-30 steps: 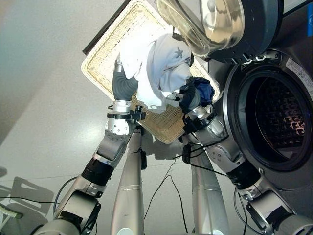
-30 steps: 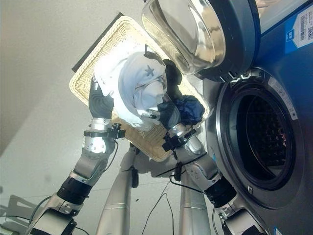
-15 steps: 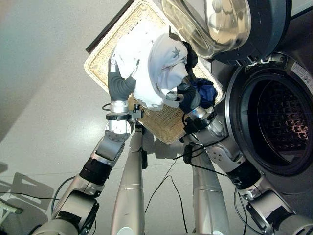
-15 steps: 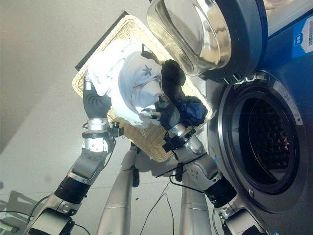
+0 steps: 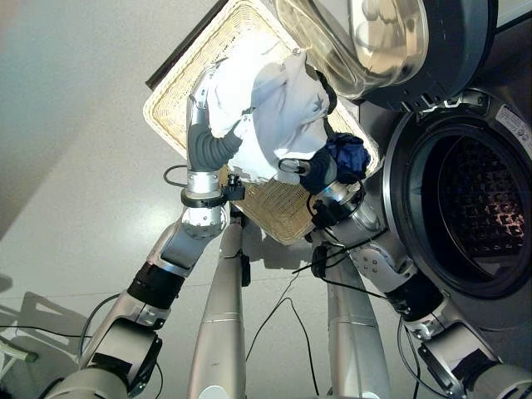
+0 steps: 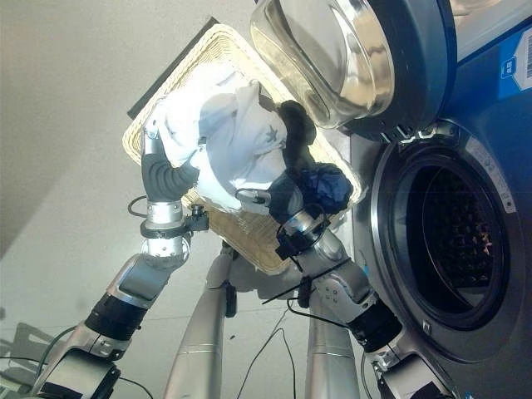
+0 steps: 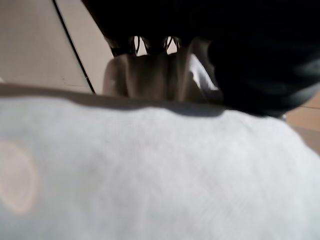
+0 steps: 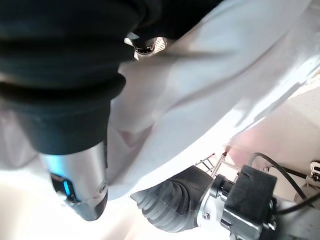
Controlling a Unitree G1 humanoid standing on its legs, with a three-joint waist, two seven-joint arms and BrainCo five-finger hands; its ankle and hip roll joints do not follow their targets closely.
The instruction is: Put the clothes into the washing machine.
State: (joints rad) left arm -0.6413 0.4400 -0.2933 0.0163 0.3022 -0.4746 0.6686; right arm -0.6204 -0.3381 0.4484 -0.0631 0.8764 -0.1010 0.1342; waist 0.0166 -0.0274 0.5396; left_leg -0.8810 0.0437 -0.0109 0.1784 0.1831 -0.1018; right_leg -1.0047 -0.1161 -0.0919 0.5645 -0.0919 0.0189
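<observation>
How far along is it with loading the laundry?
Early. The washer door is open, but the drum looks empty. Both the left hand and right hand are at the white clothes over the basket. Dark clothes remain.

A smooth, pale grey floor [image 5: 75, 191] is seen spreading unevenly lit beneath the scene, a soft darker shadow being cast across its lower left part, and faint reflections are carried on its surface.

Both arms reach forward side by side, left hand [image 5: 203, 125] and right hand [image 5: 313, 172] half hidden.
</observation>
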